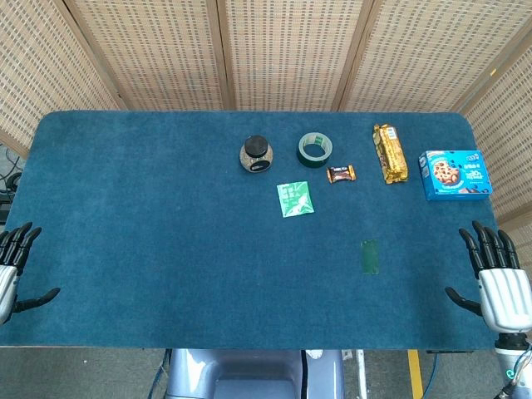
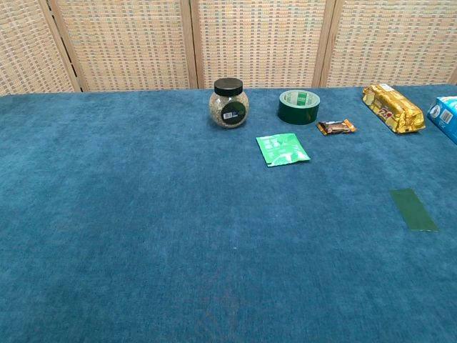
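We see the left hand (image 1: 10, 270) at the near left edge of the blue table (image 1: 150, 224), fingers extended and apart, thumb pointing inward over the cloth, holding nothing. The right hand (image 1: 499, 287) mirrors it at the near right edge, fingers spread and straight, thumb out to the side, likewise holding nothing. Neither hand appears in the chest view.

Nearest the right hand we find a flat dark green strip (image 1: 369, 256) lying on the cloth, well apart from the fingers; in the chest view the same strip (image 2: 413, 209) lies at the right. Beyond the right hand, near the far right edge, lies a blue cookie box (image 1: 454, 174), and beside it, to its left, a gold snack pack (image 1: 391, 153) lies lengthwise.

Along the far middle of the table we note a round glass jar (image 1: 256, 154) with a black lid, standing upright, and a roll of green tape (image 1: 316, 149) lying flat to its right. A small brown candy wrapper (image 1: 341, 174) lies between the tape and the gold pack. A green sachet (image 1: 296, 199) lies flat just in front of the jar and tape. All these stand well apart from the left hand. Woven screens (image 1: 283, 50) close the background.
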Robot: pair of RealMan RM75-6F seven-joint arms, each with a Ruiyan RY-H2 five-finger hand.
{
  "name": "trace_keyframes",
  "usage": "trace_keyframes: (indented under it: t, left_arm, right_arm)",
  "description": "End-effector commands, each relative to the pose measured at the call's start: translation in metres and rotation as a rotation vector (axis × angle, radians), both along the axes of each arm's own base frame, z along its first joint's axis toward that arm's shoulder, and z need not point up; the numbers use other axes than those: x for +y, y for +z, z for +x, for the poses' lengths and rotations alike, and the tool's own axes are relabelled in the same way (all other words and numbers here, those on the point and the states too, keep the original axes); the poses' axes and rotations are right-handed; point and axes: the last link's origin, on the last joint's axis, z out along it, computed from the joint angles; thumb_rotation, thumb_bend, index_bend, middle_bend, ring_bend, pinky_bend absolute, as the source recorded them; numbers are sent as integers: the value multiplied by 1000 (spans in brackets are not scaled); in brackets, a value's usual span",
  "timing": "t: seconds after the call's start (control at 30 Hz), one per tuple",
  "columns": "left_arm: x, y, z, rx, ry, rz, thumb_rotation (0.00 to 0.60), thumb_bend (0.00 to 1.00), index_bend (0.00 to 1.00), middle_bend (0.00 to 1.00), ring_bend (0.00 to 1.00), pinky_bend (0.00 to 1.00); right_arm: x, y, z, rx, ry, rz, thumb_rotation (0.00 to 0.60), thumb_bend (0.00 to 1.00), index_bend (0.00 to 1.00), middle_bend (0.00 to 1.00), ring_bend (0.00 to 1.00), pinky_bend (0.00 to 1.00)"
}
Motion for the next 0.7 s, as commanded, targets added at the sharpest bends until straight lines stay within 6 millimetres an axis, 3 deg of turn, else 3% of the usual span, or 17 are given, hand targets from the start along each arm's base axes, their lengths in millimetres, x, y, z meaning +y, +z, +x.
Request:
trace_keyframes:
  t: [0.03,0.3,0.4,0.7]
  left_arm:
    - [0,0,0,0,0,1,600,0,0,0,0,0]
    - [1,-1,0,2,-2,-2,600,0,0,0,0,0]
    - [1,-3,1,3,-9,-5,600,0,0,0,0,0]
    - [7,-7,2,12,-8,-5,600,0,0,0,0,0]
  right_arm:
    - [-1,0,0,2,-2,2,600,0,0,0,0,0]
    - [-3,-4,-2,10,-11,25,600,2,0,0,0,0]
    - [-9,-7,1,3,3,52,600,64,11,0,0,0]
    - [-78,-38,25,49,55,261,600,324,139,0,0,0]
